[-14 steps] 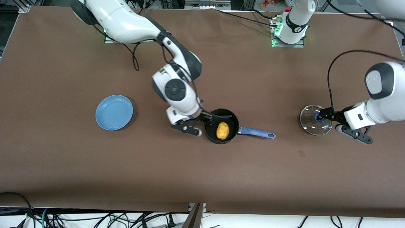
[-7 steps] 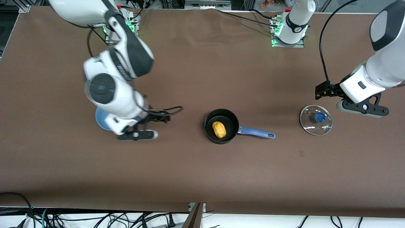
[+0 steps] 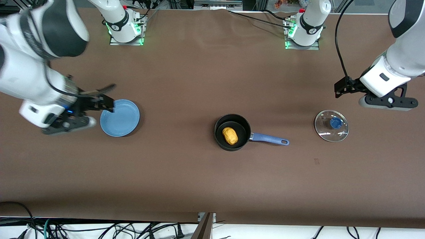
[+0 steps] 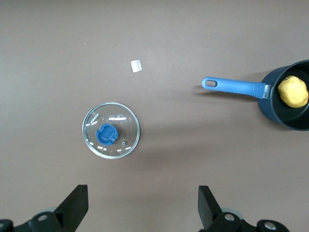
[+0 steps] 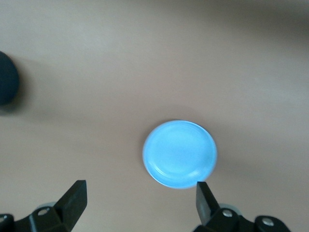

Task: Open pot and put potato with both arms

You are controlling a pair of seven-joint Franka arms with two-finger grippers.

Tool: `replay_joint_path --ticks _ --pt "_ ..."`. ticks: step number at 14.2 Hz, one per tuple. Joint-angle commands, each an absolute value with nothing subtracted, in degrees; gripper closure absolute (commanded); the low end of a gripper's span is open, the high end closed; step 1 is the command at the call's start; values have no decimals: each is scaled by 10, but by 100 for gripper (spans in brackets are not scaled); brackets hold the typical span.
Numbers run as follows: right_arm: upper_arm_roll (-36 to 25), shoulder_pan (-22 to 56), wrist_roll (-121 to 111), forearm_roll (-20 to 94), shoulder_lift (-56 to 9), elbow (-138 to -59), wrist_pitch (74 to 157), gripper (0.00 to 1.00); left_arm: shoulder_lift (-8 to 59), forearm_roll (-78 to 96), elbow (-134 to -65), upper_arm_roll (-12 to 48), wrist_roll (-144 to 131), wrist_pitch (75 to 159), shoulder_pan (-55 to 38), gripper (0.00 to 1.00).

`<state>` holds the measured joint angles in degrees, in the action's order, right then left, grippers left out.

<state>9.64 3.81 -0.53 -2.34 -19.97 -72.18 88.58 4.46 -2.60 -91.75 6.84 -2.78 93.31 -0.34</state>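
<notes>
Even, diffuse overhead light on the brown table (image 3: 199,76); shadows are soft and short, a faint one fringing the pot (image 3: 232,132) and the blue plate (image 3: 120,118). Small white glints mark the glass lid (image 4: 111,130). The right arm (image 3: 36,66) is motion-blurred in the front view. The right wrist view is soft and washed out (the left wrist view is crisper).
</notes>
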Motion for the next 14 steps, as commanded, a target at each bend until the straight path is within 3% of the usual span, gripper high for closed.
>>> replay_joint_path --ticks 1,4,14 --pt "85 14 -26 -27 -139 -772 872 0 -3 -34 -1000 40 -37 990 -16 0" --pt "85 5 -25 -28 -78 -839 873 0 -18 -4 -1009 -21 -53 1004 -56 0" --pt "29 -1 -52 -25 -33 -846 848 0 9 0 -936 -25 -68 974 -37 0"
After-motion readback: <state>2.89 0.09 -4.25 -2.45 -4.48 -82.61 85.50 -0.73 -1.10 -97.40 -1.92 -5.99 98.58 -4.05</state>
